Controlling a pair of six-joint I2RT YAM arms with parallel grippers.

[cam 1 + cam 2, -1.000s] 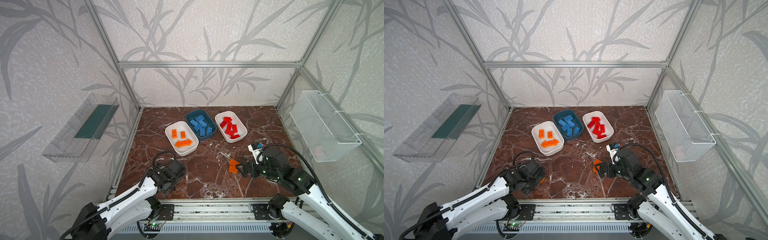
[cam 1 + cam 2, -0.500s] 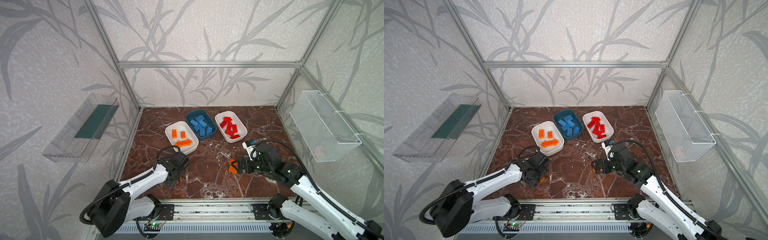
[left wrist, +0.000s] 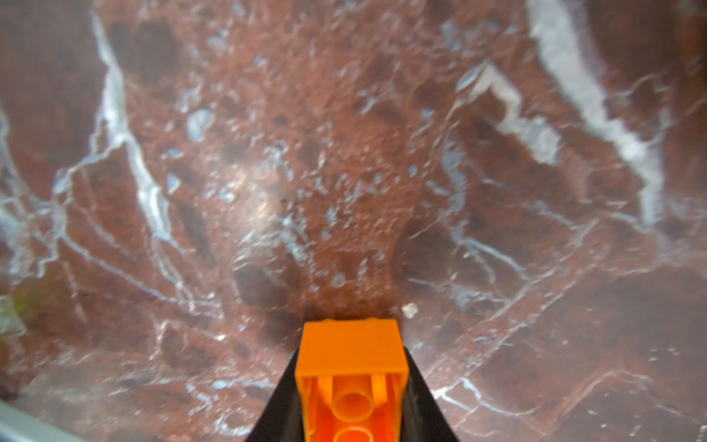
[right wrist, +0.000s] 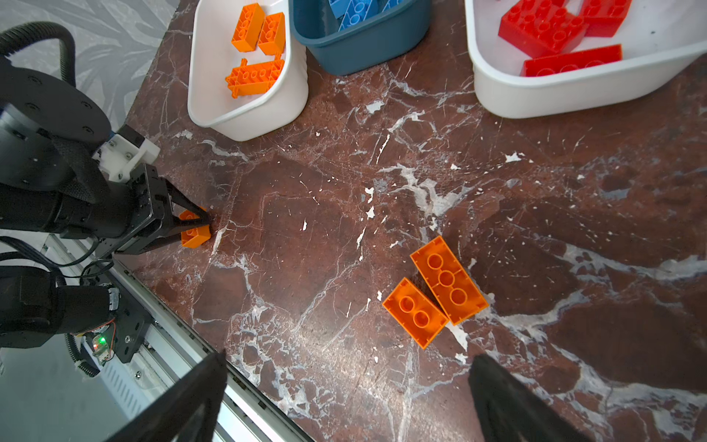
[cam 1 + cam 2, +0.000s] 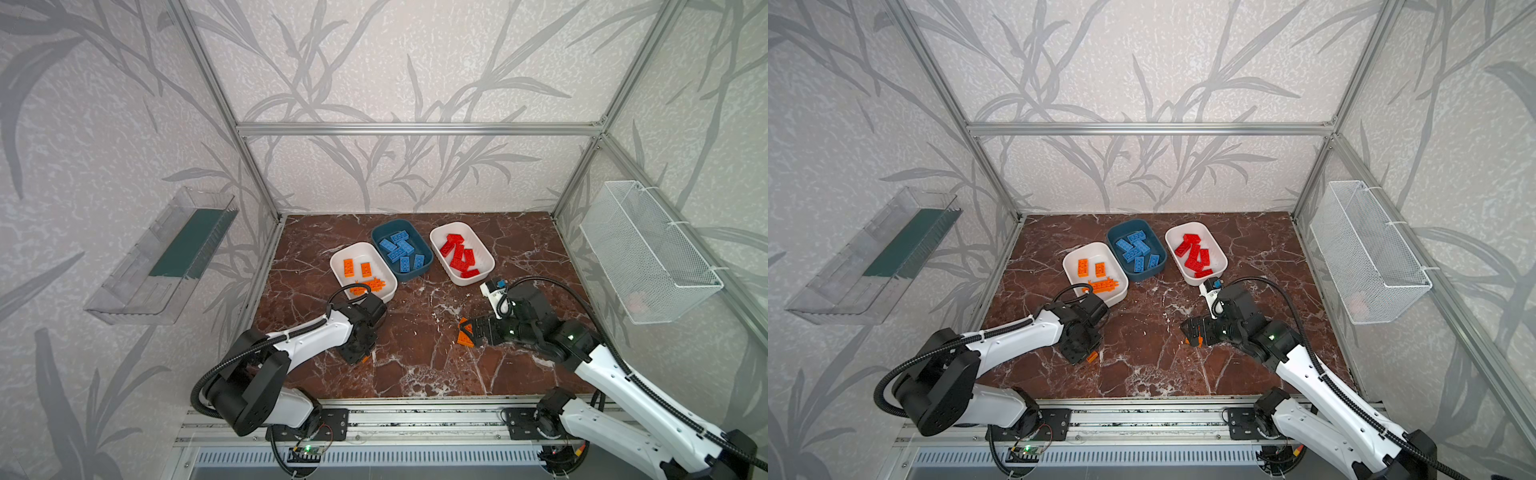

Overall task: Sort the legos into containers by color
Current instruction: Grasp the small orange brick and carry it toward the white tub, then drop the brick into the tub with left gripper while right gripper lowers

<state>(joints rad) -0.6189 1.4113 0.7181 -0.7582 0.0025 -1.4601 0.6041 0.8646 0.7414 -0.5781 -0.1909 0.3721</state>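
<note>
The left gripper [image 4: 202, 225] is clenched on a small brick [image 3: 350, 359], orange, pinched by its sides right at the fingertips and hanging low over the table [image 4: 306, 214]; whether it touches the marble I cannot tell. Just beyond that gripper sits the near white tub [image 5: 336, 270] with orange legos [image 5: 365, 269] in it. The right gripper [image 4: 350, 358] gapes wide and grasps nothing; just ahead of its fingers [image 4: 509, 402], between their lines, a long brick [image 4: 448, 279] and a short brick [image 4: 415, 312], both orange, lie hollow side up on the table, touching along one side. Farther ahead of it, the teal tub [image 4: 363, 53] holds blue legos [image 5: 401, 251]. The far white tub [image 4: 554, 95] holds red legos [image 5: 459, 253]; in both top views this tub lies just beside the right wrist.
</note>
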